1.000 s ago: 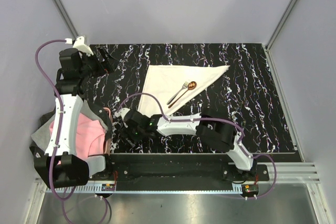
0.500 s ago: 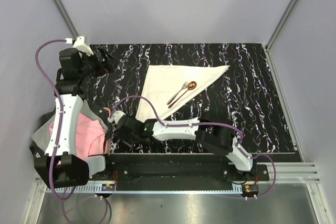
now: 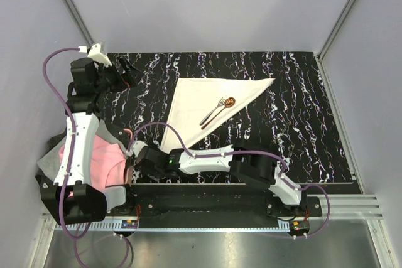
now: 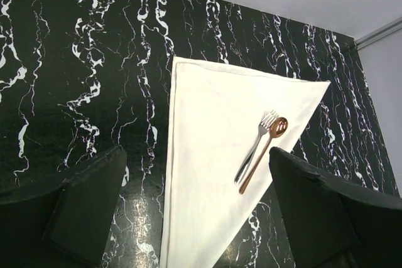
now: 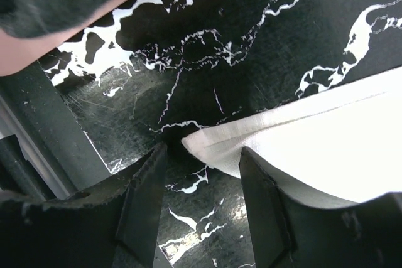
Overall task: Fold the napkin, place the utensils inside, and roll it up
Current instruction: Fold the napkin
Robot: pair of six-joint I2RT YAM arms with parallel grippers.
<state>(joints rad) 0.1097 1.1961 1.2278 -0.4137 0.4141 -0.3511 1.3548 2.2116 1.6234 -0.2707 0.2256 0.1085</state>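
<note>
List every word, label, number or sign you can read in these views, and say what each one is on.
No readable text in any view.
Napkin, fork, spoon and table: no print or marks.
Small fittings on the rail at the arms' bases: too small to tell whether they carry any lettering.

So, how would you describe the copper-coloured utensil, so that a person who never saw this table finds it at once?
On the black marbled table, find the cream napkin, folded into a triangle. Two utensils lie on it side by side near its long slanted edge. Beside the silver fork, the copper-brown spoon is the one you want: it ends in a small round bowl instead of tines.
</note>
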